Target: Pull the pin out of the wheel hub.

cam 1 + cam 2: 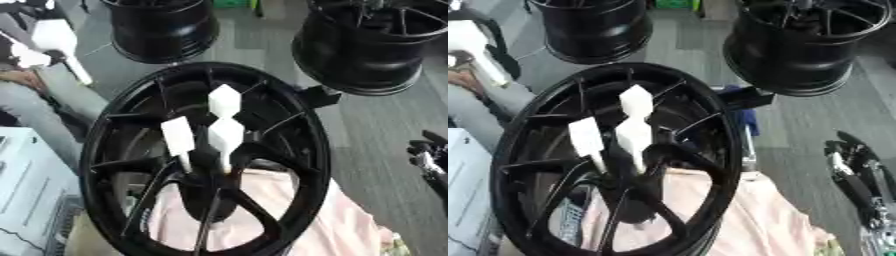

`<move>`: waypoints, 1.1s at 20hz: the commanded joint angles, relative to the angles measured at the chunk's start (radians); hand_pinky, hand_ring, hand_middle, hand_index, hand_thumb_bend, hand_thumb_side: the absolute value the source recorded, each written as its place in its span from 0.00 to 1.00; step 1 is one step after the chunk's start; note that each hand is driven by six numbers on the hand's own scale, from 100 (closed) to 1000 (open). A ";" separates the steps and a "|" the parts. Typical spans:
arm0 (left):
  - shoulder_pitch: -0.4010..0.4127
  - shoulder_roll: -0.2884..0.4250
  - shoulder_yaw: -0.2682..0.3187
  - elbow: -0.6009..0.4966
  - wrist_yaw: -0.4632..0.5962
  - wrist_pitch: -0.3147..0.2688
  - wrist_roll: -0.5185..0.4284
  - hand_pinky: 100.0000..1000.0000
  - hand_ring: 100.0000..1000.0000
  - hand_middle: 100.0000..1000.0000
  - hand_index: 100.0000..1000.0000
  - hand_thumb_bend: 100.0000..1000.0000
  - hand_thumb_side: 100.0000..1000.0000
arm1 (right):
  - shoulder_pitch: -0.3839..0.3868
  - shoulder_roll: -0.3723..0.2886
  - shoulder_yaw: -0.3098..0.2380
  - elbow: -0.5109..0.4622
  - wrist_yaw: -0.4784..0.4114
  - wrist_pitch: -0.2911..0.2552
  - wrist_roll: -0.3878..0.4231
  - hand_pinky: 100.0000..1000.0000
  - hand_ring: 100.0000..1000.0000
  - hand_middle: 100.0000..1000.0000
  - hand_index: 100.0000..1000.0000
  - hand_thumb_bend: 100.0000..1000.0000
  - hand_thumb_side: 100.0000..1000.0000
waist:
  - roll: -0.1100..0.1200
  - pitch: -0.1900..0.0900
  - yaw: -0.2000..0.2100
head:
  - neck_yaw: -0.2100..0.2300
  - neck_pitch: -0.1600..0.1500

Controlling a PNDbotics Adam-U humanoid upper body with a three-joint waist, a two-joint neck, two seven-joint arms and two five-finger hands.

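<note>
Standing nearly upright in the middle of both views, tilted a little, a black wheel hub [206,160] with thin spokes running from the rim to a dark centre. Sticking out of that centre toward the camera, three white pins with broad flat heads: one pin [178,137] on the left, a middle pin [226,140] just beside it, and an upper pin [224,101] above the two, its head diamond-shaped. All three seated in the hub, none being touched by any hand. Lying behind and under the lower half of the wheel, a pale pink cloth [341,230], showing through the gaps between the spokes. Resting on the grey floor [385,125] farther back, two more black wheels: one at the upper left [166,30], another at the upper right [376,45]. Showing at the right edge, well apart from the hub, the robot's right hand [852,172], black with silver parts, fingers looking relaxed and holding nothing. Left hand appearing at the upper left edge of both views, holding a white pin. Sitting at the lower left corner, a pale grey box-like surface [26,190], partly cut off by the frame.
</note>
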 commanded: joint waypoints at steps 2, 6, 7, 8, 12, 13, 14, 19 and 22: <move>0.063 0.075 0.084 0.108 -0.073 -0.040 -0.064 0.64 0.43 0.37 0.58 0.21 0.07 | -0.013 -0.018 -0.006 -0.012 0.005 0.001 -0.002 0.79 0.78 0.70 0.88 0.00 0.44 | 0.005 -0.009 -0.002 | 0.000 0.005; 0.118 0.089 0.094 0.218 -0.140 0.026 -0.009 0.75 0.74 0.74 0.86 0.46 0.35 | -0.013 -0.018 -0.008 -0.012 0.005 0.001 -0.003 0.79 0.78 0.70 0.88 0.00 0.44 | 0.003 -0.008 -0.007 | 0.002 0.005; 0.117 0.086 0.095 0.246 -0.158 0.042 0.008 0.80 0.80 0.82 0.93 0.55 0.53 | -0.012 -0.018 -0.008 -0.012 0.004 0.001 -0.004 0.79 0.78 0.70 0.88 0.00 0.44 | 0.003 -0.008 -0.009 | 0.002 0.005; 0.112 0.078 0.105 0.271 -0.175 0.058 0.025 0.82 0.82 0.84 0.94 0.59 0.60 | -0.012 -0.018 -0.008 -0.012 0.004 0.001 -0.004 0.79 0.78 0.70 0.88 0.00 0.44 | 0.002 -0.008 -0.008 | 0.001 0.005; 0.092 0.034 0.169 0.294 -0.245 0.080 0.094 0.83 0.87 0.91 0.97 0.67 0.80 | -0.011 -0.014 -0.009 -0.011 0.003 0.001 -0.005 0.79 0.78 0.70 0.88 0.00 0.44 | -0.003 -0.010 -0.004 | -0.002 0.005; 0.089 0.024 0.181 0.290 -0.264 0.079 0.114 0.83 0.86 0.90 0.97 0.65 0.81 | -0.011 -0.014 -0.010 -0.011 0.003 0.001 -0.005 0.79 0.78 0.70 0.88 0.00 0.44 | -0.004 -0.010 -0.004 | -0.003 0.005; 0.087 0.016 0.188 0.287 -0.283 0.076 0.132 0.83 0.86 0.90 0.97 0.64 0.80 | -0.011 -0.013 -0.010 -0.011 0.003 0.001 -0.005 0.79 0.78 0.70 0.88 0.00 0.44 | -0.005 -0.011 -0.003 | -0.002 0.005; 0.087 -0.021 0.191 0.293 -0.378 0.041 0.228 0.82 0.85 0.87 0.96 0.54 0.74 | -0.010 -0.013 -0.011 -0.011 0.003 0.001 -0.006 0.79 0.78 0.70 0.88 0.00 0.44 | -0.007 -0.012 -0.002 | -0.002 0.005; 0.090 -0.049 0.204 0.292 -0.437 0.018 0.287 0.82 0.83 0.85 0.94 0.46 0.72 | -0.010 -0.011 -0.011 -0.011 0.003 0.001 -0.007 0.79 0.78 0.70 0.88 0.00 0.44 | -0.008 -0.013 -0.001 | -0.003 0.005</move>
